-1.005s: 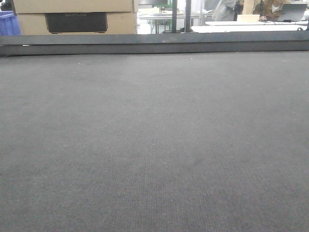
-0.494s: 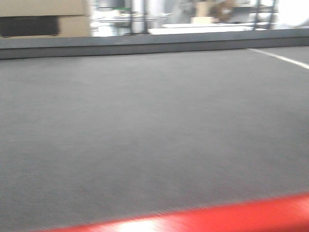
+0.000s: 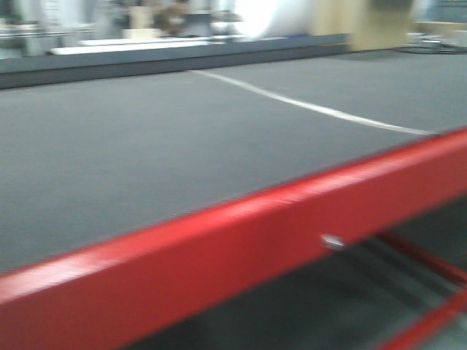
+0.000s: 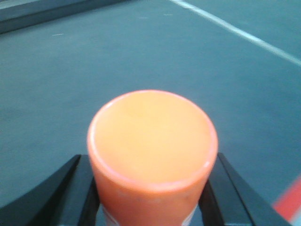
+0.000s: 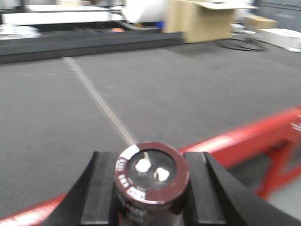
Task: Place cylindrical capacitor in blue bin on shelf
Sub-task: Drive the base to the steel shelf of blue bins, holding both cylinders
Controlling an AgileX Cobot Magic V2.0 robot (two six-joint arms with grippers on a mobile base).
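The right gripper (image 5: 151,193) pinches the cylindrical capacitor (image 5: 151,173) upright between its jaws, terminals up, presumably to carry it steadily toward a blue bin not in view, while the left gripper (image 4: 151,193) clamps an orange-topped cylinder (image 4: 153,136).

Glossy red metal beam (image 3: 219,248) runs diagonally across my foreground, in front of dark grey carpeted tabletop (image 3: 131,146) crossed by a thin white line (image 3: 314,108). Orange round-topped cylinder (image 4: 151,141) fills my left wrist view. Tan cardboard box (image 5: 197,21) stands far back.

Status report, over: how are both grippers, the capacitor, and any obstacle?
Left gripper shut on orange cylinder. Right gripper shut on capacitor. Shelf not in view; red rail close ahead.
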